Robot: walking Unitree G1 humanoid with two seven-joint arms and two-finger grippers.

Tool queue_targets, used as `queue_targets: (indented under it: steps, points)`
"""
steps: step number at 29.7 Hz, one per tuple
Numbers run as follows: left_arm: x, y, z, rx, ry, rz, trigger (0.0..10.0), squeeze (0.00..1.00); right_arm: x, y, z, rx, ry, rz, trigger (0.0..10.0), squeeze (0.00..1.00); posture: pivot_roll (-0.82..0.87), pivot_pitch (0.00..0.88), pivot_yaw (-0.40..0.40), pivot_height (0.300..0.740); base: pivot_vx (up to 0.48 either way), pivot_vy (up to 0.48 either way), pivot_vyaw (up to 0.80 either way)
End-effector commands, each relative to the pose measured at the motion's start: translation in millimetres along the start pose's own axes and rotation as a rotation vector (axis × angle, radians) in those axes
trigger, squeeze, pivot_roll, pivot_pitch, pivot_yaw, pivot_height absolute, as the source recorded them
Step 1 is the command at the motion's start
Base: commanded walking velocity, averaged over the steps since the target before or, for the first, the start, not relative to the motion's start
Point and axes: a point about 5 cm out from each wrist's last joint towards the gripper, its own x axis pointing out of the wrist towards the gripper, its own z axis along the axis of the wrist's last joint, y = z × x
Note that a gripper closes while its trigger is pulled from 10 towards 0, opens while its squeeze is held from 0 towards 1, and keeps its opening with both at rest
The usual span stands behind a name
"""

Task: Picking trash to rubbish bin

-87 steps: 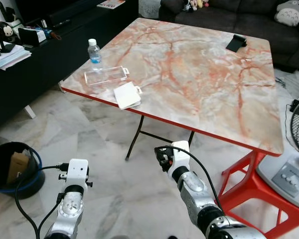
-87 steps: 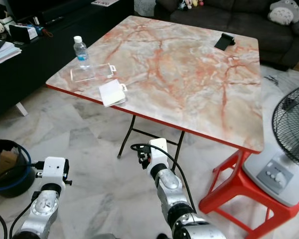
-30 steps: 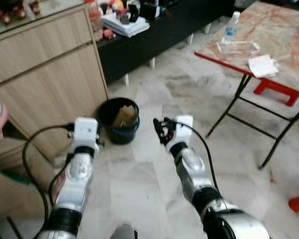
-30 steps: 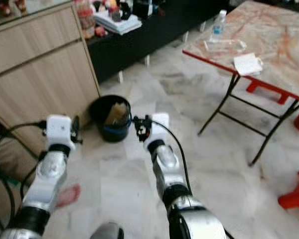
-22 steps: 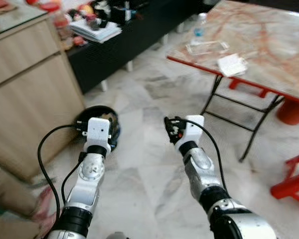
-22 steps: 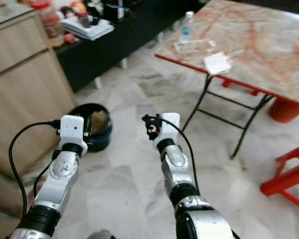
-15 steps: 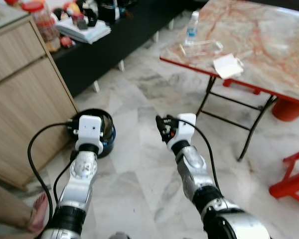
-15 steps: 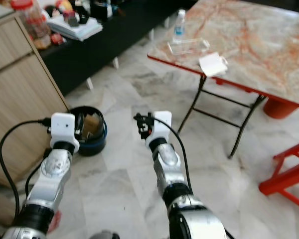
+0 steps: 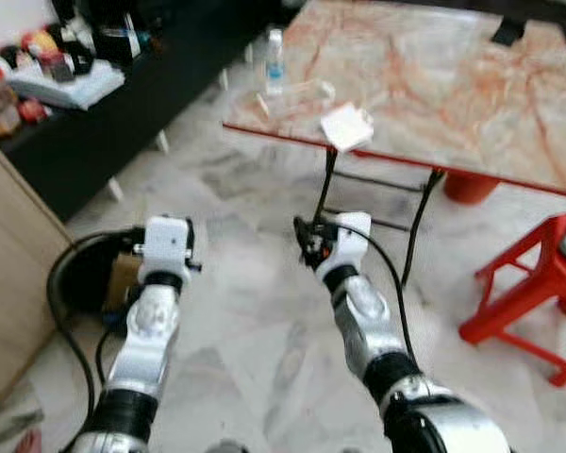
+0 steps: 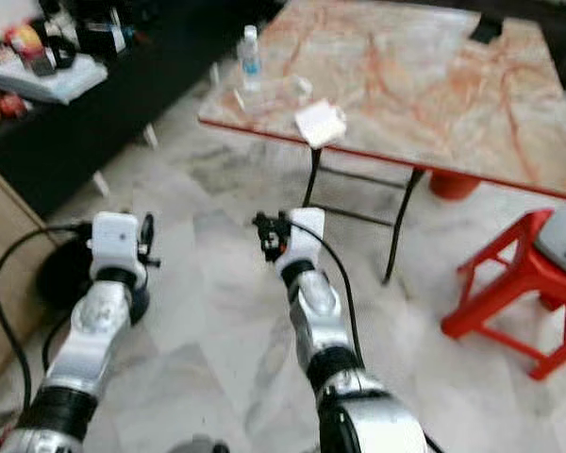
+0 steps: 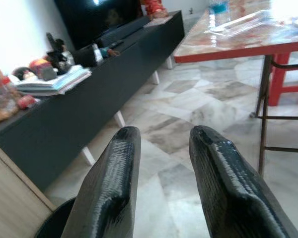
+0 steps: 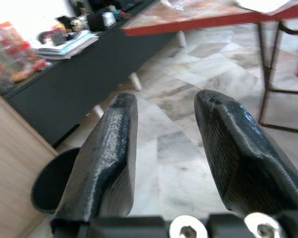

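Bin (image 9: 85, 283) sits beside your left gripper (image 11: 161, 148); both it and right gripper (image 12: 166, 144) gape, empty.

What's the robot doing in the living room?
It is tidying up trash. Both grippers are open with nothing in them: the left gripper and right gripper are out over the marble floor. The black bin sits at its left. A water bottle and white packet wait on the table.
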Motion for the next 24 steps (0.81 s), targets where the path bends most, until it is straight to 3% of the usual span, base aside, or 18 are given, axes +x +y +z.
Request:
queue_targets:
  steps: [1,7,24]
  points:
    - [1.6,-2.9,2.0,0.009,-0.003,-0.016,10.0,0.0,2.3,3.7,1.8,0.033,-0.006,0.008,10.0,0.0,0.14,0.146,0.002,0.74,0.244,0.0,-0.8]
    - [3.2,-5.1,2.9,0.017,-0.008,-0.028,10.0,0.0,2.2,2.6,2.8,0.009,-0.008,0.005,10.0,0.0,0.14,0.143,0.004,0.74,0.242,0.0,-0.78]
    - [5.5,-5.0,2.6,0.026,-0.012,-0.018,10.0,0.0,3.7,6.3,8.6,-0.026,-0.042,0.032,10.0,0.0,0.13,0.111,-0.006,0.74,0.283,0.0,0.0]
